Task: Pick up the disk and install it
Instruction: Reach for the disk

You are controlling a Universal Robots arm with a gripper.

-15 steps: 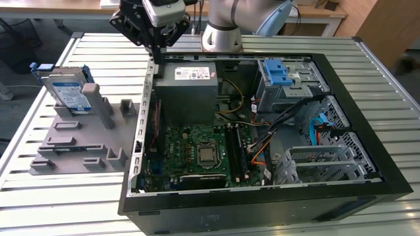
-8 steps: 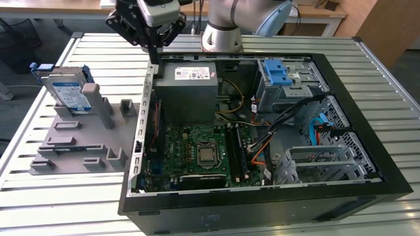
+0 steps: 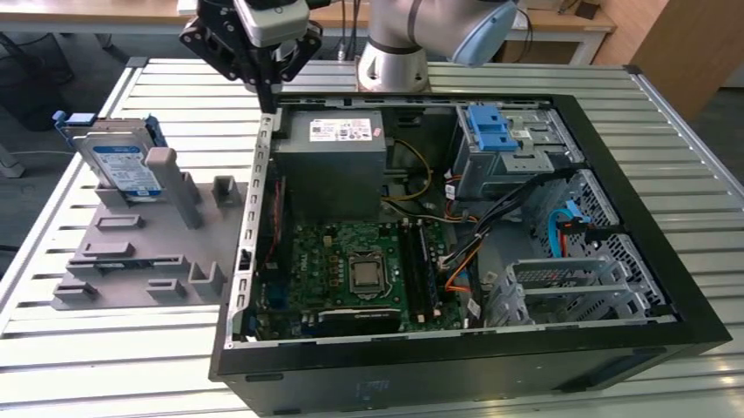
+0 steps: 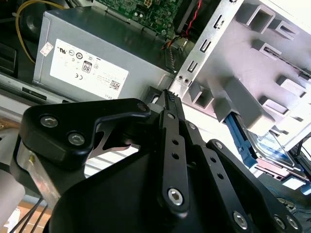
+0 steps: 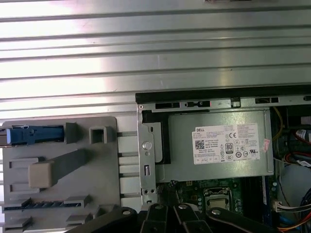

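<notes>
Disk, silver in its blue carrier, stands on edge in a slot at the far end of the grey fixture, at the exterior view's left, with nothing gripping it. A slatted metal bench carries everything. On it the open black computer case lies beside the fixture, toward the exterior view's right. Inside, the grey power supply sits in the far corner nearest the fixture, with the green motherboard nearer. The pincer hangs above that far corner, fingers drawn together on nothing, well apart from the disk.
</notes>
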